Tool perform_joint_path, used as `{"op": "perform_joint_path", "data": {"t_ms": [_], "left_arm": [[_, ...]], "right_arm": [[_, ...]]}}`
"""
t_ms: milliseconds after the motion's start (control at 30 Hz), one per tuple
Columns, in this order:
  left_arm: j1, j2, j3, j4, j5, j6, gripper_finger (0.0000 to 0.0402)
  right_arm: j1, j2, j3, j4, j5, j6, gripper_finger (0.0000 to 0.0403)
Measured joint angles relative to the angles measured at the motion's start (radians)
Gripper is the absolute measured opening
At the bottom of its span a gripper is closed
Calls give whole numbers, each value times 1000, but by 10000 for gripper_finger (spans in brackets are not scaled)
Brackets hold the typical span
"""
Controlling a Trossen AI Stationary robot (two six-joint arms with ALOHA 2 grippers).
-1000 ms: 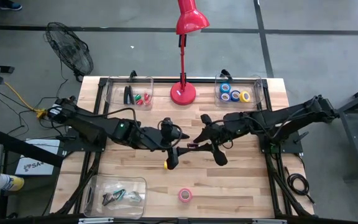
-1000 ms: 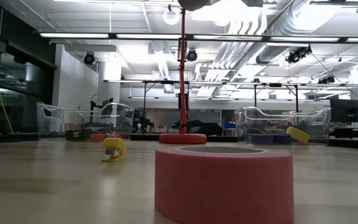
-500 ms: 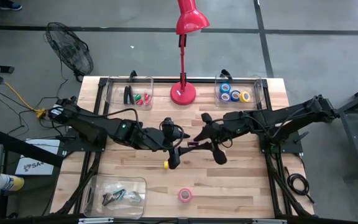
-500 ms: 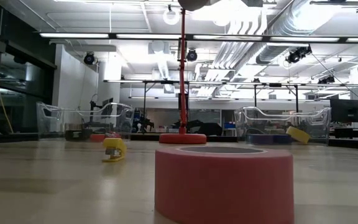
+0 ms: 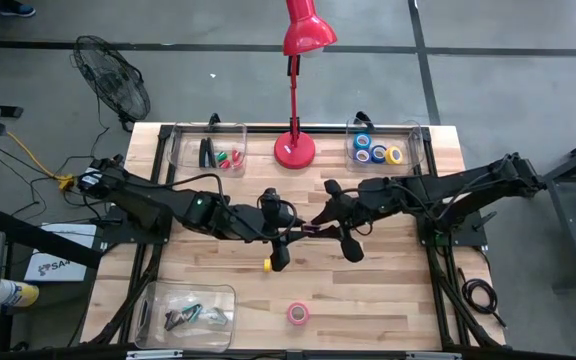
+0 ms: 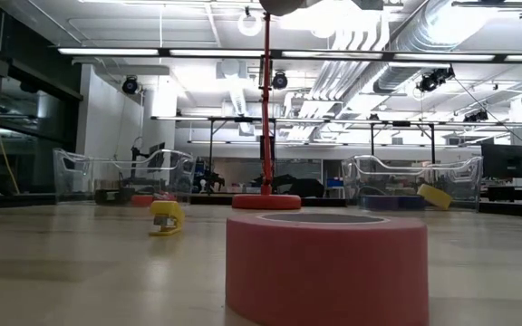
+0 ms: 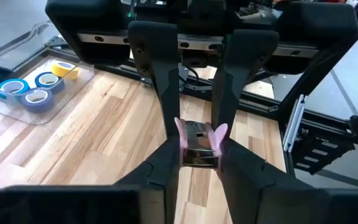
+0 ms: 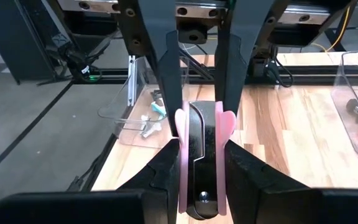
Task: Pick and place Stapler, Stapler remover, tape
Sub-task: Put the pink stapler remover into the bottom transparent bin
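The remover (image 8: 201,155), pink-winged with a metal body, hangs above mid-counter (image 5: 388,290), pinched at opposite ends by the left end effector (image 7: 197,152) and right end effector (image 8: 201,134). It is probably light and stiff with slick metal, so the plastic wings give the surer hold.

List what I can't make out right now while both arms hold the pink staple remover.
- High view: staple remover too small, covered by the left gripper and right gripper.
- Low view: pink tape roll blocks the table's middle; neither gripper shows.
- High view: near-left bin's contents too small to identify.
- High view: yellow item partly hidden by the left gripper.
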Motion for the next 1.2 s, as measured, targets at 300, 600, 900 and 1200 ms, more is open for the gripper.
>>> {"op": "perform_joint_path", "data": {"t_ms": [300,600,900,1200], "left_arm": [[0,0,0,-2,13,1,81],[0,0,0,-13,20,-2,81],[-1,0,0,-53,28,-5,81],[-1,-22,0,-336,173,-226,81]], "right_arm": [[-2,0,0,-2,2,3,83],[-3,0,0,-21,6,42,133],[-4,-21,1,-190,-1,96,226],[-3,-55,1,-431,-22,149,230]]}}
